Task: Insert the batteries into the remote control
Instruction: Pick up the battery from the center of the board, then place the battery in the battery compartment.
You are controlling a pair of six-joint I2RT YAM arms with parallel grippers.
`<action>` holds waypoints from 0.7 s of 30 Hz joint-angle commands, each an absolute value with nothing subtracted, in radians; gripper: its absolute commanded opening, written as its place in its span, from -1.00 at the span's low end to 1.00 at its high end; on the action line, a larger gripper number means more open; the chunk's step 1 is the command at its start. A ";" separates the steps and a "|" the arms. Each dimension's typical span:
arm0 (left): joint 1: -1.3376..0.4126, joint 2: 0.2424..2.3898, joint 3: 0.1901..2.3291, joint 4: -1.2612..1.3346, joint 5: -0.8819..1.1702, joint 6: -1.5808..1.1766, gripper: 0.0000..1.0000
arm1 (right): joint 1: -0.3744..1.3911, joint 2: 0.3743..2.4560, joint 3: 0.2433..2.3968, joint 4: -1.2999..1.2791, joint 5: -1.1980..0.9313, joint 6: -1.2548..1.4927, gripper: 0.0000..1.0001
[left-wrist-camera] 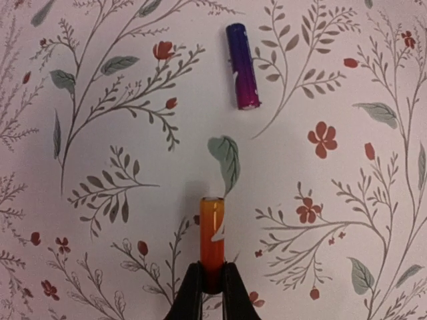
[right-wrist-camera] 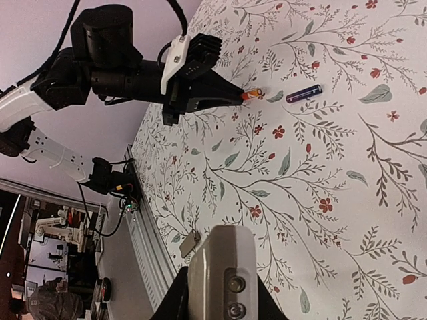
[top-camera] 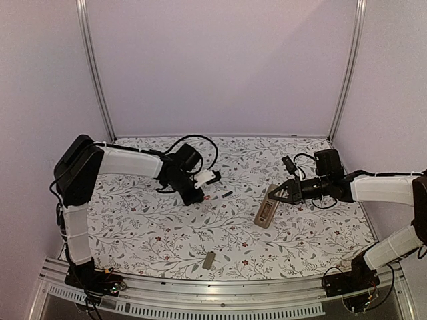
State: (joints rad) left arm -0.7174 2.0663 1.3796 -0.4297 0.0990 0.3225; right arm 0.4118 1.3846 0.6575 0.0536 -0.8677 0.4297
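Observation:
My left gripper (left-wrist-camera: 212,272) is shut on the near end of an orange-red battery (left-wrist-camera: 212,233) and holds it just above the floral cloth. A second battery (left-wrist-camera: 242,65), purple, lies flat on the cloth beyond it. In the top view the left gripper (top-camera: 200,196) is left of centre, with the purple battery (top-camera: 227,194) to its right. My right gripper (top-camera: 279,194) is shut on the grey-beige remote control (top-camera: 266,212), recess side up. In the right wrist view the remote (right-wrist-camera: 223,267) fills the bottom between my fingers.
A small flat grey cover plate (top-camera: 209,260) lies near the front edge and shows in the right wrist view (right-wrist-camera: 190,243). A metal rail (top-camera: 220,293) runs along the near edge. Pale walls enclose the back and sides.

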 commanded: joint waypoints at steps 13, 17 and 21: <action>-0.867 1.496 0.925 -0.318 0.265 0.404 -1.00 | 0.408 1.361 0.650 0.109 -0.899 0.460 -1.00; -0.915 1.433 0.907 -0.336 0.278 0.453 -1.00 | 0.409 1.353 0.645 0.112 -0.902 0.464 -1.00; -0.963 1.395 0.911 -0.357 0.300 0.490 -1.00 | 0.409 1.357 0.637 0.128 -0.908 0.473 -1.00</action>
